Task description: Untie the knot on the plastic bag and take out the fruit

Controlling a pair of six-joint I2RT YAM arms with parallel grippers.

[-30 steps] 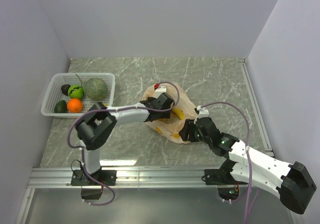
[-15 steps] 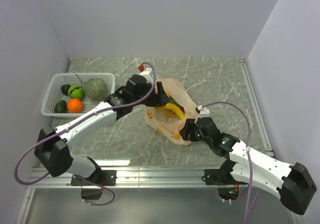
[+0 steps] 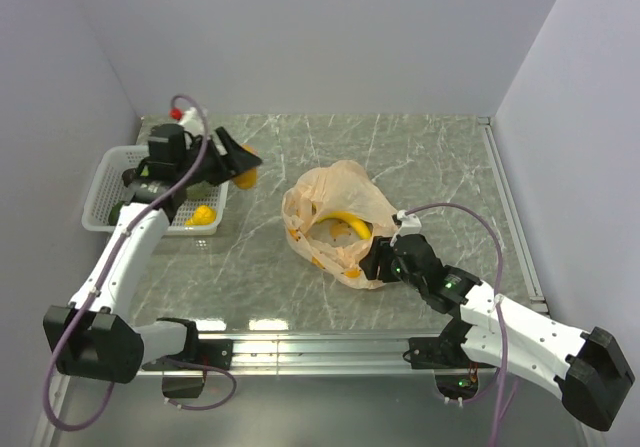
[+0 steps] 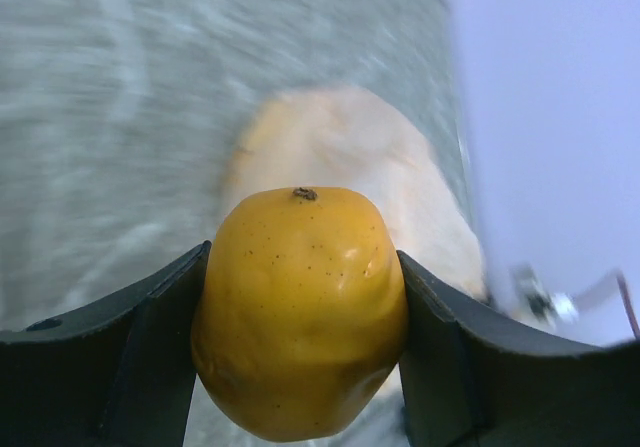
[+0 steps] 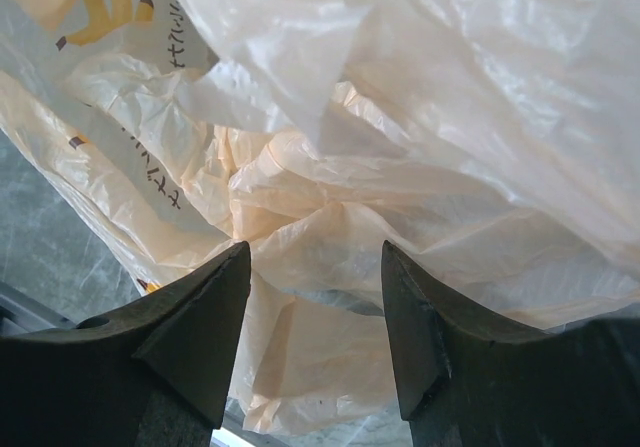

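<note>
While left end effector (image 4: 302, 257) clamps yellow fruit (image 4: 300, 352) | right end effector (image 5: 315, 259) straddles plastic bag (image 5: 450, 117), possibly pinching.

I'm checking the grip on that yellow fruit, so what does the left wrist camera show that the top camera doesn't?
Only the left wrist view: the brown stem dot and fine speckles on the plump yellow fruit, and both fingers of the left claw pressing its sides. Only the top view: the white plastic basket beside that claw, the curved yellow banana inside the crinkled pale-orange plastic bag, and the right claw at the bag's near edge. Both: the fruit, the left claw and the bag, blurred in the wrist view.
</note>
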